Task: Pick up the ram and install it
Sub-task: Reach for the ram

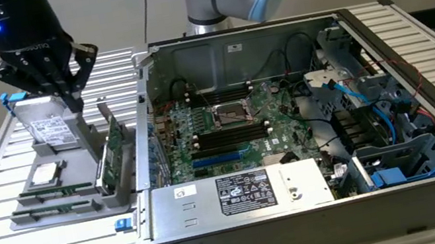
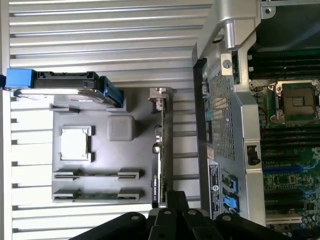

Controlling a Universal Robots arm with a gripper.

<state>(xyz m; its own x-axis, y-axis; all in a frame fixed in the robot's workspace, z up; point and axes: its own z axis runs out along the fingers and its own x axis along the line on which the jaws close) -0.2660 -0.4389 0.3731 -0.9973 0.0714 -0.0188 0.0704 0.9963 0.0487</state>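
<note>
**Parts tray and open case, gripper overhead.** The black multi-fingered gripper (image 1: 62, 95) hangs above the flat grey plastic parts tray (image 2: 142, 160). Its fingers (image 2: 165, 220) are drawn fully together and have hold of nothing.

The ram strip (image 2: 95, 194) is a long, narrow, thin green circuit board with dark chips along its length. From above it is seen edge-on, seated in the tray's outermost slot between small grey end blocks. A second ram strip (image 2: 95, 175) of the same form sits in the neighbouring slot, just beside the first and parallel to it.

Both strips lie at the tray end farthest from the upright silver hard drive with blue end tabs (image 1: 49, 128). Their long axes run along that tray edge, parallel to the drive's broad face. They run at right angles to the tall green expansion card (image 1: 114, 143), which stands on the tray side nearest the open grey metal computer case (image 1: 215, 55). In the exterior view the strips point roughly from that view's left to its right.

A square silver processor chip (image 2: 75, 142) lies flat on the tray between the drive and the strips.

Neither strip touches the fingers. In the wrist view the closed fingertips show just beyond the tray edge along which the strips run, close to the expansion card's end. The card-side ends of the strips are therefore the ones nearer the fingertips. The fingertips stand well above the tray.
</note>
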